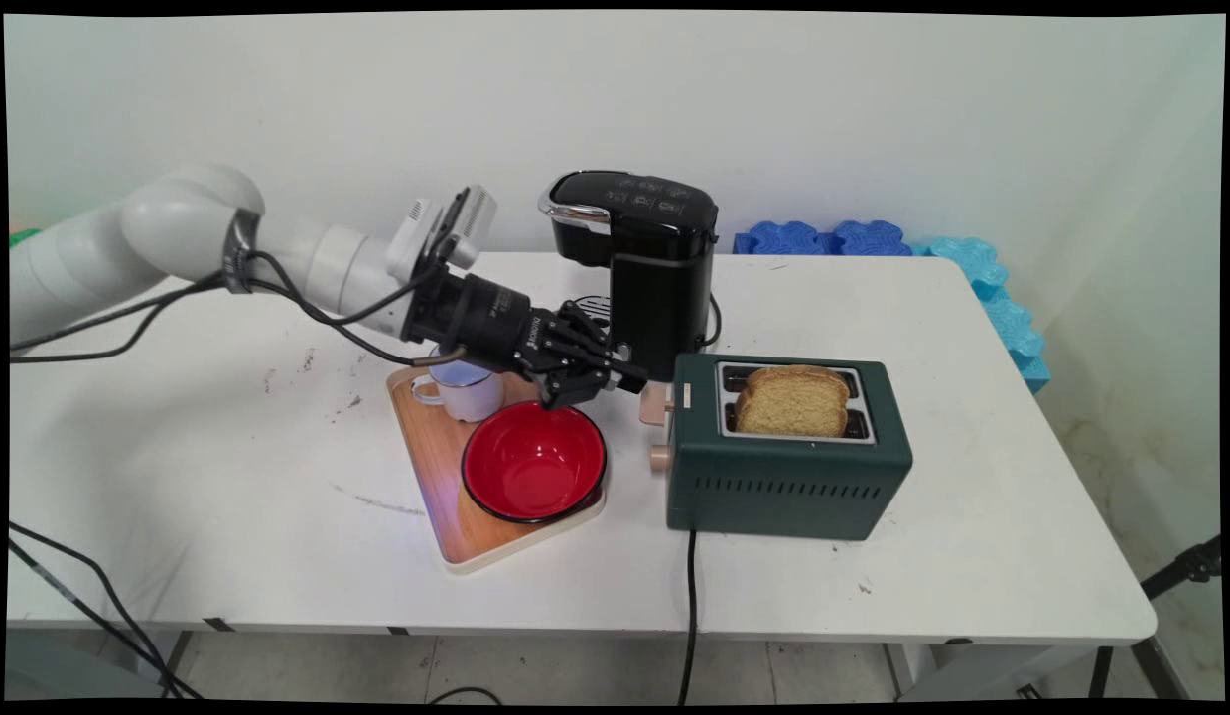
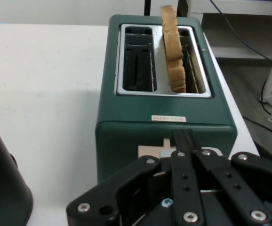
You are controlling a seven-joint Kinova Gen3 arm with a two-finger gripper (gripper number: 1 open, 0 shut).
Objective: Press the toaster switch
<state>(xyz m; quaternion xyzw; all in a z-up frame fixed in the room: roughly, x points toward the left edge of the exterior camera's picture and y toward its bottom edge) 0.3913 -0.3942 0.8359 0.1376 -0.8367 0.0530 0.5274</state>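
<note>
Gripper: we see the gripper (image 1: 629, 377) (image 2: 185, 139) stretched out level, its fingers pressed together with nothing between them, tips right at the lever end of the toaster (image 1: 788, 467) (image 2: 162, 108).
Toaster: dark green, straight ahead of the hand; in the hand view its beige lever (image 2: 162, 151) sits just beyond the fingertips, though we cannot tell whether they touch it.
Bread: one slice of toast (image 1: 793, 399) (image 2: 172, 49) stands upright in one slot, poking above the top; the other slot shows bare.
Below the hand: a red bowl (image 1: 533, 461) on a wooden tray (image 1: 438, 467), with a white mug (image 1: 464, 389) under the wrist.
Beside the hand: a black coffee machine (image 1: 649, 268) stands close on the far side, just behind the fingers.
Underneath it all: the white table (image 1: 227, 477).
</note>
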